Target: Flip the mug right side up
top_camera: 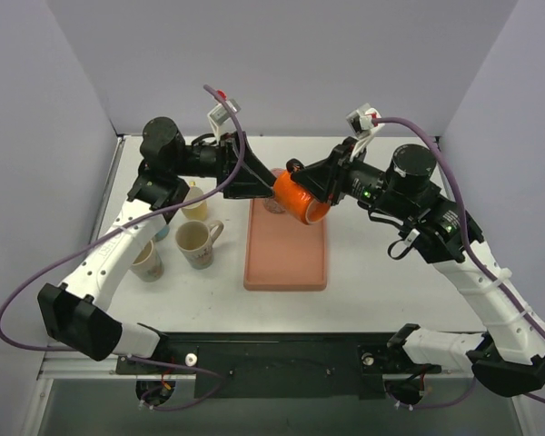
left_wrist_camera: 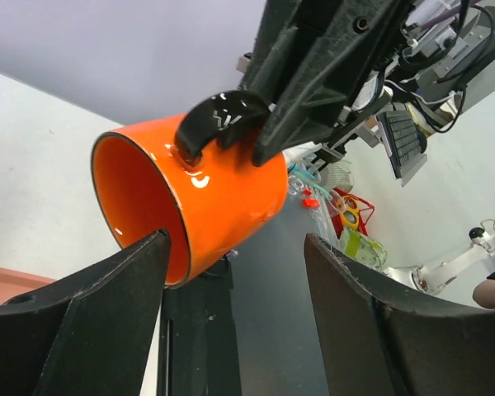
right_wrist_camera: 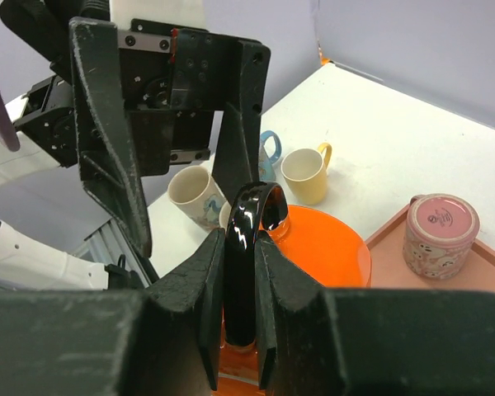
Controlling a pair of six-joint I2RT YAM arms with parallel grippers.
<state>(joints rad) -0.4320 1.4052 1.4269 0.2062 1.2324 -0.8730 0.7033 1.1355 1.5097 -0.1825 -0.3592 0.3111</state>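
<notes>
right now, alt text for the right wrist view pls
The right gripper is shut on the black handle of a tilted orange mug. The left gripper's open fingers stand just beyond; further back, a yellow mug and a cream mug sit on the white table, a pink mug on a salmon tray.

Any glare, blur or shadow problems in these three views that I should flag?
Top external: even light, sharp, some glare on the orange mug. Left wrist: white glints on the mug's glossy black handle, and the mug's inside is evenly lit. Right wrist: a bright streak runs down the handle, and dark fingers crowd the lower frame.
</notes>
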